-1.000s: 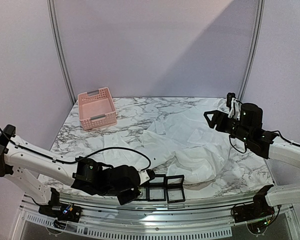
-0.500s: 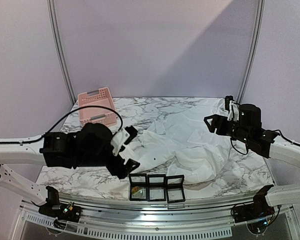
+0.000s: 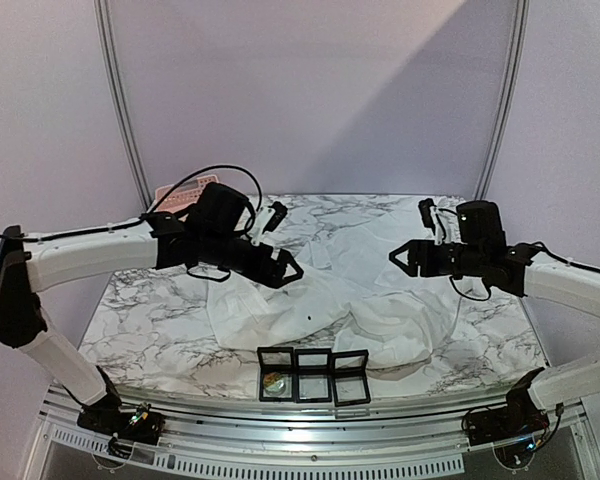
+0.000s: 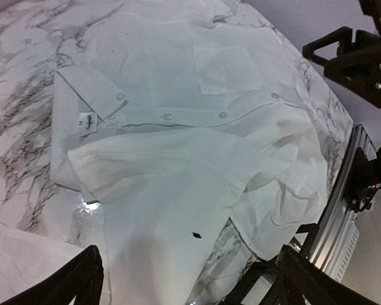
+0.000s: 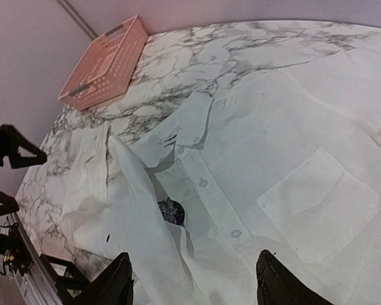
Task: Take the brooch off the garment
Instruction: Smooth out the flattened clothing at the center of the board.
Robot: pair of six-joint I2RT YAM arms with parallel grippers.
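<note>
The garment [image 3: 365, 275] is a large white wrinkled shirt spread over the middle of the marble table. In the right wrist view the brooch [image 5: 172, 211], a dark round ornate piece, sits on the shirt [image 5: 286, 146] half under a raised fold, just left of the button placket. I cannot make it out in the top view. My right gripper [image 3: 410, 238] hovers open and empty above the shirt's right side, with the brooch ahead between its fingers [image 5: 117, 283]. My left gripper [image 3: 283, 245] hovers open and empty above the shirt's left part [image 4: 178, 159].
A pink basket [image 5: 105, 60] stands at the back left, mostly behind my left arm in the top view. Three black display boxes [image 3: 313, 374] lie at the front edge, and the left one holds a small gold item [image 3: 272, 381]. A tiny black mark [image 4: 195, 235] is on the fabric.
My left arm has lifted from the display boxes at the front edge and swung back over the shirt. My right gripper has shifted left and tilted down toward the shirt.
</note>
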